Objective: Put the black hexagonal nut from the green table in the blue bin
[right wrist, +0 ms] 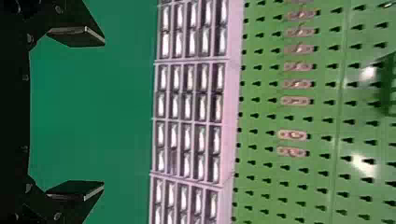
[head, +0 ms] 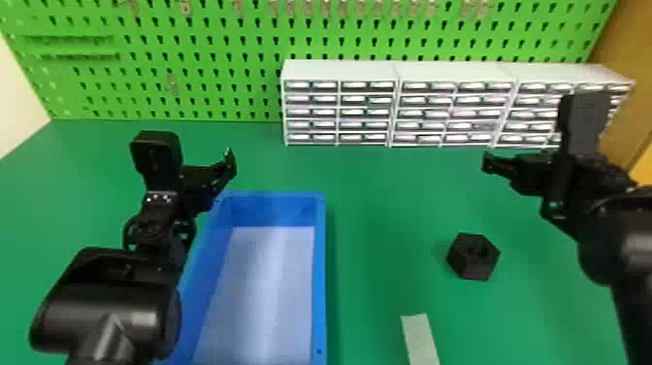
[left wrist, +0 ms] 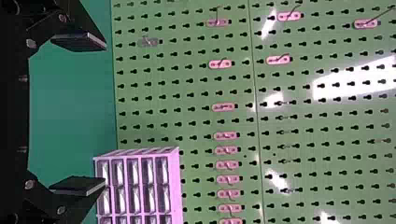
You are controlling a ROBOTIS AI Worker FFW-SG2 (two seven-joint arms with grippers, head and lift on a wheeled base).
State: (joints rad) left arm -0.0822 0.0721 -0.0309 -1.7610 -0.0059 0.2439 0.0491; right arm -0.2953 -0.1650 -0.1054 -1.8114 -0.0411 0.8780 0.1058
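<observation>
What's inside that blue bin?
Nothing in the visible part of the blue bin, just its pale floor. The left arm covers some of its left side, and the near end is cut off from view.

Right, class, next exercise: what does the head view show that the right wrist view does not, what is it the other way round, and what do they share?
Head view: black hexagonal nut, rectangular blue bin, flat pale strip, black left arm.

Right wrist view: bright white reflections on the pegboard, and both flat black fingers of the right gripper spread apart.

Both: green tabletop, perforated green pegboard, white drawer cabinets, right gripper.
</observation>
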